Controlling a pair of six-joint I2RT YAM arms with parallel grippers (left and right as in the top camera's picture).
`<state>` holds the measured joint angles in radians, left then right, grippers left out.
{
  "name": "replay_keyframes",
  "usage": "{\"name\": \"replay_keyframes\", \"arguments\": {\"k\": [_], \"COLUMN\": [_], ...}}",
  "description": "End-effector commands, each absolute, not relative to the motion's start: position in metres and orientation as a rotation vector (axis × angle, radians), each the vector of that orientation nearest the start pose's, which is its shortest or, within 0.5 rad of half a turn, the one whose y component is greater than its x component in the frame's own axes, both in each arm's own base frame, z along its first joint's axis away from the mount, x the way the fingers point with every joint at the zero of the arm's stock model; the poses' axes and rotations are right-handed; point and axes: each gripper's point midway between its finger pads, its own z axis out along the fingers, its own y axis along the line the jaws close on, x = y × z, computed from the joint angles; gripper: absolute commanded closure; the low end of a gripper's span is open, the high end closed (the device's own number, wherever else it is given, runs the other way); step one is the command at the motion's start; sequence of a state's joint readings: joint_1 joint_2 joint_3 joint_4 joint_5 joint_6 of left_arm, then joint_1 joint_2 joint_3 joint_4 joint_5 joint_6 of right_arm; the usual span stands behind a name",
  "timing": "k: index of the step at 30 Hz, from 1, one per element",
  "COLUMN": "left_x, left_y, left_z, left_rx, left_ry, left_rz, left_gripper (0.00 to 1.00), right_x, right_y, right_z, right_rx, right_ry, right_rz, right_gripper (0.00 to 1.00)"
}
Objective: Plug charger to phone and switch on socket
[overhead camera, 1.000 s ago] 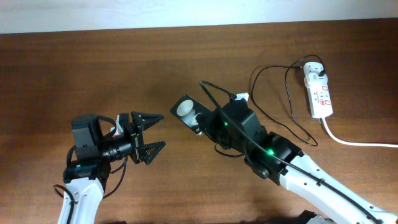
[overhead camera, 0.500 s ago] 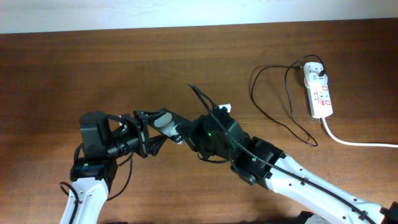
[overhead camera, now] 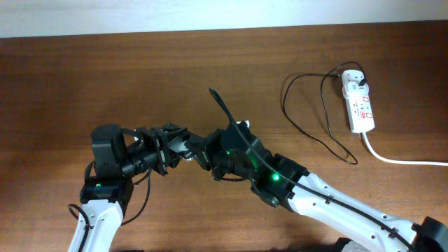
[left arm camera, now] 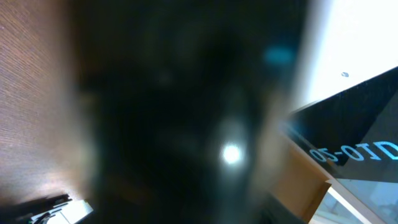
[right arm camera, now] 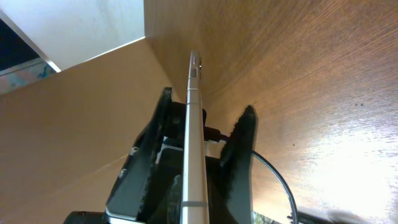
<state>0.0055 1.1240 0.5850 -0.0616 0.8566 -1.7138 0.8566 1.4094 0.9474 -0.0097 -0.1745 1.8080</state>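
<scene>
The phone point(overhead camera: 185, 147) hangs above the table's middle left, held on edge. My right gripper point(overhead camera: 204, 155) is shut on it. In the right wrist view its thin silver edge point(right arm camera: 194, 124) runs up between my right gripper's point(right arm camera: 206, 102) dark fingers. My left gripper point(overhead camera: 176, 145) reaches in from the left, its jaws on either side of the phone's free end; whether they touch it is unclear. The left wrist view is a dark blur. The charger point(overhead camera: 308, 129) lies in loops at the right, far from both grippers, beside the socket point(overhead camera: 360, 105) with its white adapter point(overhead camera: 353, 80).
A thick white cord point(overhead camera: 399, 159) leaves the socket toward the right edge. A black wire point(overhead camera: 220, 103) arches over my right wrist. The table's far edge meets a pale wall at the top.
My right gripper carried the phone leftward to the left gripper. My left gripper's jaws have narrowed around the phone's end.
</scene>
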Motion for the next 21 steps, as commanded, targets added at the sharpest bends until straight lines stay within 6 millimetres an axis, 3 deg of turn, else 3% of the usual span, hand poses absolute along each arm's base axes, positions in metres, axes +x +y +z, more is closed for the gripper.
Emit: {"name": "replay_keyframes", "arguments": {"k": [1,5,8,9,11,14,16,17,18,20,21], "left_x": [0.301,0.301,0.3,0.3,0.3,0.3,0.301,0.303,0.306,0.314,0.32], "left_y": [-0.13,-0.13,-0.131,-0.131,-0.131,-0.131,-0.13,-0.128,-0.124,-0.115,-0.113], "left_z": [0.17,0.17,0.17,0.17,0.17,0.17,0.17,0.169,0.166,0.162,0.164], "left_rx": [-1.52,-1.518,-1.517,-1.517,-1.517,-1.506,-1.493,-1.492,-1.482,-1.407,-1.319], "left_ry": [2.119,2.119,2.121,2.121,2.121,2.124,2.126,2.118,2.104,2.091,2.085], "left_rz": [-1.768,-1.769,-1.772,-1.772,-1.772,-1.769,-1.761,-1.741,-1.699,-1.602,-1.571], "left_gripper": [0.66,0.86,0.91,0.99,1.0,1.0,1.0,1.0,1.0,1.0,1.0], "right_x": [0.263,0.263,0.264,0.264,0.263,0.259,0.258,0.258,0.259,0.267,0.273], "right_y": [0.358,0.358,0.357,0.357,0.357,0.349,0.349,0.349,0.349,0.343,0.337], "right_z": [0.218,0.219,0.219,0.219,0.217,0.2,0.2,0.199,0.199,0.198,0.196], "right_rx": [1.037,1.037,1.04,1.039,1.044,1.088,1.085,1.086,1.086,0.93,0.767], "right_ry": [2.355,2.348,2.344,2.345,2.353,2.41,2.415,2.416,2.415,2.395,2.398], "right_rz": [1.646,1.647,1.645,1.645,1.633,1.545,1.54,1.538,1.537,1.461,1.381], "right_gripper": [0.96,0.96,0.96,0.96,0.95,0.79,0.7,0.59,0.57,0.44,0.39]}}
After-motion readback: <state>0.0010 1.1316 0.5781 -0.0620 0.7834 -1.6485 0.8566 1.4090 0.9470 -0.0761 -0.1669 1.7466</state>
